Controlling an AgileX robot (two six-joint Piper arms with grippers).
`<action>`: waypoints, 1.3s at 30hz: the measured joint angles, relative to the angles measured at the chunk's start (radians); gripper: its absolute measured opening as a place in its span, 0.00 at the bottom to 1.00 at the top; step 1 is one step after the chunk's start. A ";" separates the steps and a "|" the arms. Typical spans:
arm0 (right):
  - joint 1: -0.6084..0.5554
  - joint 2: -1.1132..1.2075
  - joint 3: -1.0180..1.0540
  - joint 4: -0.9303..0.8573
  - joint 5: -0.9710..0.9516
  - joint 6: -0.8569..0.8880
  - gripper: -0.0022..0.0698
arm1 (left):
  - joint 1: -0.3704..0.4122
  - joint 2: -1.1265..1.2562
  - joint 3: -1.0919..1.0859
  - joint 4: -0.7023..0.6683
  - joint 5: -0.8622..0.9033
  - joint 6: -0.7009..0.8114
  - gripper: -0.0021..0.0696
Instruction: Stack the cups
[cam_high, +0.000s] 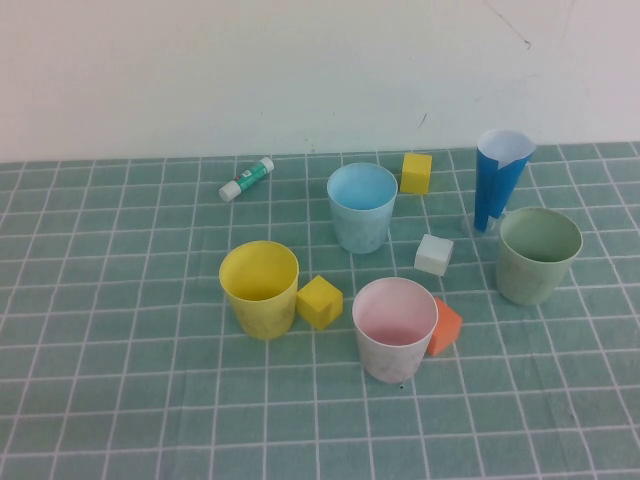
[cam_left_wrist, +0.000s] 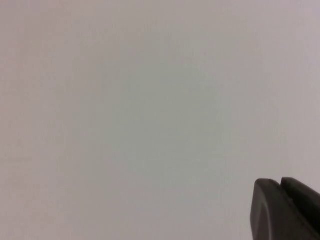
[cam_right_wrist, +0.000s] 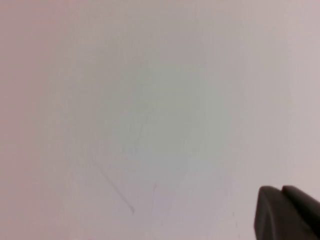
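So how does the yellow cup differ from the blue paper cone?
The yellow cup is wide, squat and solid yellow; the blue paper cone is tall, narrow, white inside. The cup stands front left, the cone back right. Both stand upright, mouths up, untouched by either gripper.

The orange cube (cam_high: 445, 326) is partly hidden behind the whitish cup (cam_high: 394, 328). Both arms are out of the high view; each wrist view shows only a dark tool tip, left tool (cam_left_wrist: 282, 210) and right tool (cam_right_wrist: 285, 215), cut off at the corner.

yellow cup (cam_high: 259, 289), light blue cup (cam_high: 361, 206), perhaps sage-green cup (cam_high: 539, 255), green gridded tablecloth (cam_high: 120, 380)
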 joint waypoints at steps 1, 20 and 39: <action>0.000 0.000 0.000 0.000 -0.033 -0.002 0.03 | 0.000 0.000 0.000 0.000 -0.023 0.000 0.03; 0.000 0.026 -0.347 -0.009 0.499 -0.038 0.03 | 0.000 0.091 -0.344 0.012 0.526 -0.045 0.03; 0.000 0.526 -0.532 0.304 0.962 -0.705 0.03 | 0.000 0.936 -0.787 -0.661 0.968 0.626 0.03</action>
